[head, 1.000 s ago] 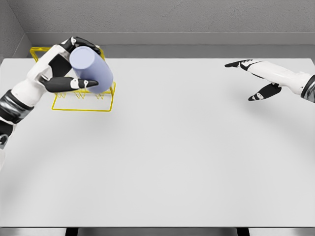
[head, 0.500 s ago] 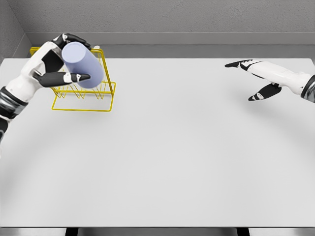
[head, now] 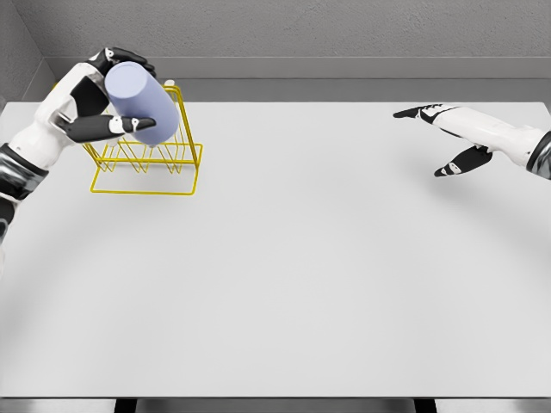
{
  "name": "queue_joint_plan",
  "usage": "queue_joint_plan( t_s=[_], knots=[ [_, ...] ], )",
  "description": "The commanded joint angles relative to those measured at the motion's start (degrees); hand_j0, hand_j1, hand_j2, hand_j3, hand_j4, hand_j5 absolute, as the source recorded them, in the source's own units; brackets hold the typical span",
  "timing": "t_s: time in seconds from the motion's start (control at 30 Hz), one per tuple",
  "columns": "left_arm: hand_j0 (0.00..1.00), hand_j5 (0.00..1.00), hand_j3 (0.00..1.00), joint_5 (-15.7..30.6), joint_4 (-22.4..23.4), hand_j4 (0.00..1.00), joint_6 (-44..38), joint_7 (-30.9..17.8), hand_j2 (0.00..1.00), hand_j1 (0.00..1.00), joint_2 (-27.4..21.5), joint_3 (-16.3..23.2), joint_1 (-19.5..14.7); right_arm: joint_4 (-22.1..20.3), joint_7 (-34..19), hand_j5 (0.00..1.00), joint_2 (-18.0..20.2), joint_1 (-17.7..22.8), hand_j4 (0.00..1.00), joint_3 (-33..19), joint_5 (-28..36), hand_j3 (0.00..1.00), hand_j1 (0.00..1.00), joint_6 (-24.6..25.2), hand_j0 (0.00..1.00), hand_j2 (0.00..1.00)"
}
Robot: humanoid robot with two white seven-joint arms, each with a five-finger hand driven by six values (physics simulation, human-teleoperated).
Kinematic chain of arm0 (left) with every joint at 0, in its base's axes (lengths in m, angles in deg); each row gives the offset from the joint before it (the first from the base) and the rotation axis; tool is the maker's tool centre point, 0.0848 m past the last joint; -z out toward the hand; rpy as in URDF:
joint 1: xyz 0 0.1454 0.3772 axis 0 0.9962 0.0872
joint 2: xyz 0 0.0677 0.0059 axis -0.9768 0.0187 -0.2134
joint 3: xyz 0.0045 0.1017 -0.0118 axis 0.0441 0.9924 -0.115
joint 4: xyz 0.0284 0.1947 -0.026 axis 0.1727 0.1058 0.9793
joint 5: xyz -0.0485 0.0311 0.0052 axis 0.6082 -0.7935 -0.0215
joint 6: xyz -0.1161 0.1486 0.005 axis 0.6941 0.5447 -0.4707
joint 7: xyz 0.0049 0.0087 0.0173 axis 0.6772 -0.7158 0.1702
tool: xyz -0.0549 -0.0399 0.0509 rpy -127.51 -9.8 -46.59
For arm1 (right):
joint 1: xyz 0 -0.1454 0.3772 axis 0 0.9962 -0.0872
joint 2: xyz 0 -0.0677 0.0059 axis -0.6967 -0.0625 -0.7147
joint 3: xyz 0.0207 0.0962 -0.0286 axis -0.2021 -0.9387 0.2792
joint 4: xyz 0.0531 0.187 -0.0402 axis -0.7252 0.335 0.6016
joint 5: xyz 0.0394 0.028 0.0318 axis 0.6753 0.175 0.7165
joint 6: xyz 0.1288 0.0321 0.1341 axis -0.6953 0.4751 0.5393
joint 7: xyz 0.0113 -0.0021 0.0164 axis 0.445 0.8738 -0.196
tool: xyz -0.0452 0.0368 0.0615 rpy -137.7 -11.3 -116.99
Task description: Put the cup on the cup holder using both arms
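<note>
In the upper left of the frame we see dark fingertips [head: 129, 126] curled around a smooth, matte, pale lavender cylindrical cup [head: 141, 101]; the thumb lies across its lower side and other fingers wrap over its top end. This is the left hand [head: 90, 99], white-shelled with black joints, gripping the cup, which is tilted with its flat closed end toward the upper left. The cup hangs in front of the upper part of a thin yellow wire cup holder [head: 146, 168], a rack with a rectangular base frame and upright prongs standing on the plain white table [head: 301, 258]. We cannot tell whether the cup touches the wires. The white left arm runs down to the left edge.

At the upper right, the right hand [head: 443, 138] hovers over the table with its fingers spread and holding nothing, well apart from the cup.

Compared with half a second ago, the cup and left hand sit slightly higher and further left, exposing more of the rack's base; the right hand has not moved.
</note>
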Motion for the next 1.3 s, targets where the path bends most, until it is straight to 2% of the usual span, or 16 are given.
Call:
queue_joint_plan(
  t_s=[0.0,0.27,0.53,0.57,0.6,0.63,0.7,1.07,1.1,1.13,1.2,1.27],
  knots=[
    [0.43,0.43,0.43,0.4,0.0,0.43,-0.1,0.0,0.43,0.43,0.0,0.0,-0.1,0.0,0.0,1.00,0.1,0.0,1.00,-0.1,0.4,1.00,1.00,0.1,1.00,1.00],
    [0.43,0.43,0.43,0.4,1.9,0.43,-0.1,-0.2,0.43,0.43,-0.7,-0.8,0.0,0.0,0.1,1.00,0.5,-0.1,1.00,-0.3,0.4,1.00,1.00,0.1,1.00,1.00],
    [0.44,0.44,0.44,0.4,1.7,0.44,0.0,-0.3,0.44,0.44,-0.1,-0.1,0.5,0.0,0.1,1.00,0.5,-0.1,1.00,-0.3,0.4,1.00,1.00,0.1,1.00,1.00],
    [0.51,0.51,0.51,0.3,1.7,0.51,0.0,-0.4,0.51,0.51,-0.1,-0.1,0.5,0.0,0.1,1.00,0.5,-0.1,1.00,-0.3,0.4,1.00,1.00,0.1,1.00,1.00],
    [0.64,0.64,0.64,0.2,1.7,0.64,0.0,-0.4,0.64,0.64,-0.2,-0.1,0.6,0.0,0.1,1.00,0.5,-0.1,1.00,-0.3,0.4,1.00,1.00,0.1,1.00,1.00],
    [0.85,0.85,0.85,0.0,1.8,0.85,0.0,-0.4,0.85,0.85,-0.2,-0.1,0.6,0.0,0.1,1.00,0.5,-0.1,1.00,-0.3,0.4,1.00,1.00,0.1,1.00,1.00],
    [1.00,1.00,1.00,-0.1,1.8,1.00,0.0,-0.4,1.00,1.00,-0.3,-0.1,0.6,0.0,0.1,1.00,0.5,-0.1,1.00,-0.3,0.4,1.00,1.00,0.1,1.00,1.00],
    [1.00,1.00,1.00,0.0,1.8,1.00,0.1,-0.4,1.00,1.00,-0.5,-0.1,0.7,0.0,0.1,1.00,0.5,-0.1,1.00,-0.3,0.4,1.00,1.00,0.1,1.00,1.00],
    [1.00,1.00,1.00,0.2,1.3,1.00,0.2,-0.9,1.00,1.00,-0.7,-0.1,1.0,0.0,0.1,1.00,0.5,-0.1,1.00,-0.3,0.4,1.00,1.00,0.1,1.00,1.00],
    [1.00,1.00,1.00,0.2,0.7,1.00,0.9,-6.2,1.00,1.00,-0.7,-0.1,1.1,0.0,0.1,1.00,0.5,-0.1,1.00,-0.3,0.4,1.00,1.00,0.1,1.00,1.00],
    [1.00,1.00,1.00,0.1,-0.8,1.00,4.8,-6.3,1.00,1.00,-1.1,-0.6,1.1,0.0,0.1,1.00,0.5,-0.1,1.00,-0.3,0.4,1.00,1.00,0.1,1.00,1.00],
    [1.00,1.00,1.00,0.1,-3.2,1.00,7.9,-6.3,1.00,1.00,-1.4,-0.8,3.0,0.0,0.1,1.00,0.3,0.0,1.00,-0.3,0.4,1.00,1.00,0.1,1.00,1.00]
  ],
)
